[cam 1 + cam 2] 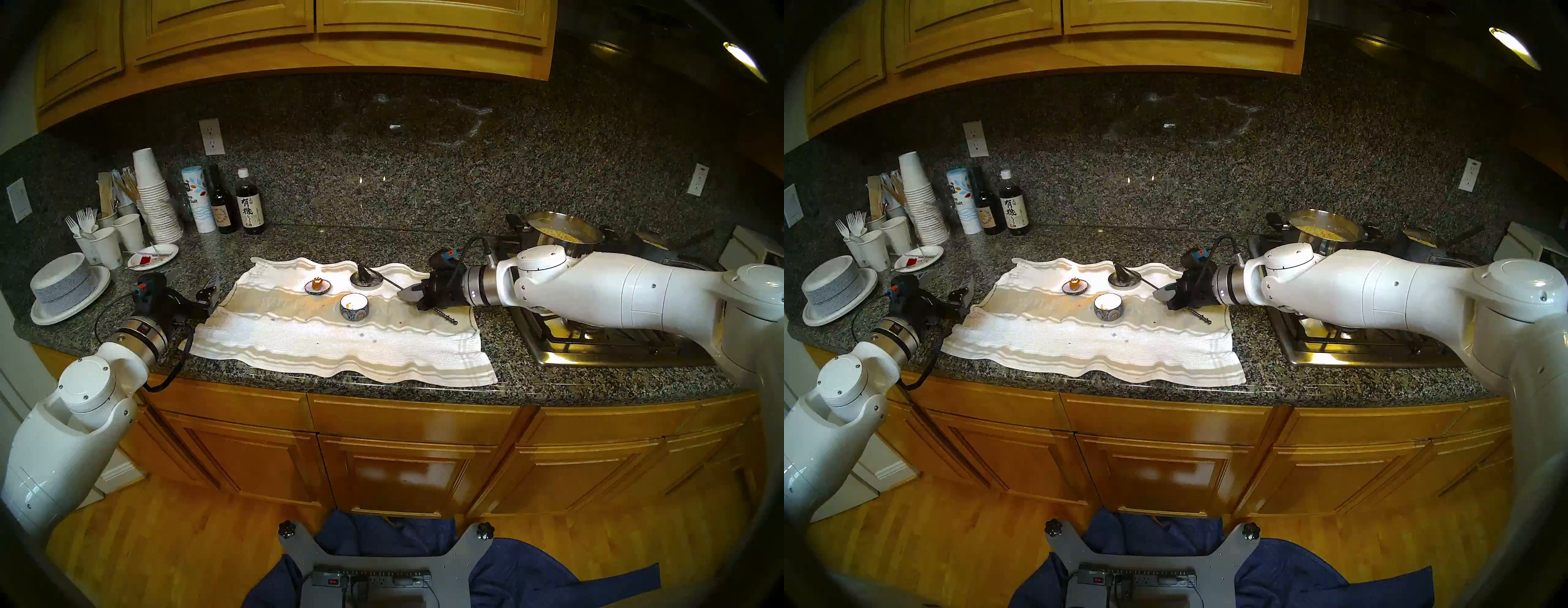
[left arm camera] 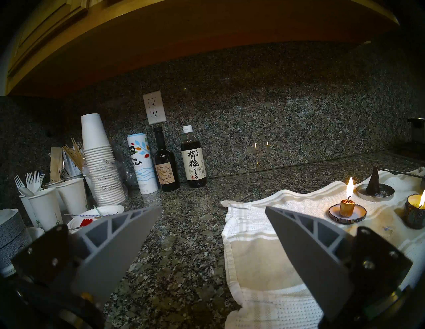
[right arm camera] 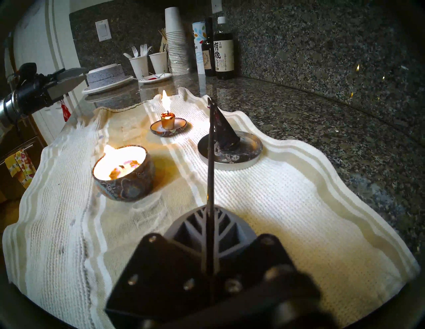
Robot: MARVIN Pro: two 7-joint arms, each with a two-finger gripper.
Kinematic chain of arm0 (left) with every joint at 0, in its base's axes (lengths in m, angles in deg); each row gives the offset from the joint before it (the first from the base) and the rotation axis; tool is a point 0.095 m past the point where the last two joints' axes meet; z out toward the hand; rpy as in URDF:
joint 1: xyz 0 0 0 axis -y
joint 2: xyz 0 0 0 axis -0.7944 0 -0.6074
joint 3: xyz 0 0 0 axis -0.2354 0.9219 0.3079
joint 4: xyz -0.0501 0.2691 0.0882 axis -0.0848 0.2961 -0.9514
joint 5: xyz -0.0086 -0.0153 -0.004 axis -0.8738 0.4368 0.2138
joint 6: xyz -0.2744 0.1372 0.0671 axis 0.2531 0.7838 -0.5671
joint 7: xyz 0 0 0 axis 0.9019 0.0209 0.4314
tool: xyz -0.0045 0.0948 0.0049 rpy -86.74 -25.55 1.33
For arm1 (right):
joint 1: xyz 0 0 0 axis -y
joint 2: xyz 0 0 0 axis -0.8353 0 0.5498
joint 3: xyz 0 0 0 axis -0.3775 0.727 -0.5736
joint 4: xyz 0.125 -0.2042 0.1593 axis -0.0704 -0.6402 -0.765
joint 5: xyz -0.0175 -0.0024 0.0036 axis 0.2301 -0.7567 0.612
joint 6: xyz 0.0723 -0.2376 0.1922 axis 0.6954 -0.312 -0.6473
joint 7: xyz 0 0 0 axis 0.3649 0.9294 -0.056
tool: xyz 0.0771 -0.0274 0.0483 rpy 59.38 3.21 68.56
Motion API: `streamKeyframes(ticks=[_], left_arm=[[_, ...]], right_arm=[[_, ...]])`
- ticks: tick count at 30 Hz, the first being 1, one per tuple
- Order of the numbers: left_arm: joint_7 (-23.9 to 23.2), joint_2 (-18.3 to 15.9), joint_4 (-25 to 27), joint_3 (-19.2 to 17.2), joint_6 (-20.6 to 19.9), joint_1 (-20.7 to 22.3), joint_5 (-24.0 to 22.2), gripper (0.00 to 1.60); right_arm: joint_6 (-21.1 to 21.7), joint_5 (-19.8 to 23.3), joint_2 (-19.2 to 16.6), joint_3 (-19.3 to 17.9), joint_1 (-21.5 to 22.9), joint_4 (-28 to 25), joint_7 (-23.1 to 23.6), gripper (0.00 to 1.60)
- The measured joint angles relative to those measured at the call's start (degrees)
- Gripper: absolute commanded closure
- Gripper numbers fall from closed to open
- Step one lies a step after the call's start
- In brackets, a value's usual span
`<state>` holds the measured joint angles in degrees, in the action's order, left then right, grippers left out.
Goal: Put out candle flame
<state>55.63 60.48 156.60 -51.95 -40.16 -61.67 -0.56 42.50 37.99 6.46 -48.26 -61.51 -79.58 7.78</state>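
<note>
Two flames burn on the towel (image 1: 339, 339): a small candle (image 1: 317, 283) on a saucer and a bowl candle (image 1: 354, 306). Right claw (image 1: 408, 294) pinches the snuffer (image 3: 210, 160) handle; its cone rests in a metal dish (image 3: 250, 151). Judged light, rigid, thin and prone to swivel. Left claw (image 2: 213, 220) stands spread, idle.

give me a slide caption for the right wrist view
Right gripper shut on snuffer handle, cone resting in metal dish; two candles burn on the towel.
</note>
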Motion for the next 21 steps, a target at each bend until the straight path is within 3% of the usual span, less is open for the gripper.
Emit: streamKeyframes(ticks=[9,21], left_arm=[[0.0,0.0,-0.01,0.0,-0.01,0.0,-0.01,0.0],[0.01,-0.01,-0.02,0.02,-0.01,0.0,-0.01,0.0]], right_arm=[[-1.51,2.47,-1.42,-1.18,-0.61,0.92,2.81,1.6],[-3.69,5.03,-4.36,-2.0,-1.65,2.27,14.38,1.6]])
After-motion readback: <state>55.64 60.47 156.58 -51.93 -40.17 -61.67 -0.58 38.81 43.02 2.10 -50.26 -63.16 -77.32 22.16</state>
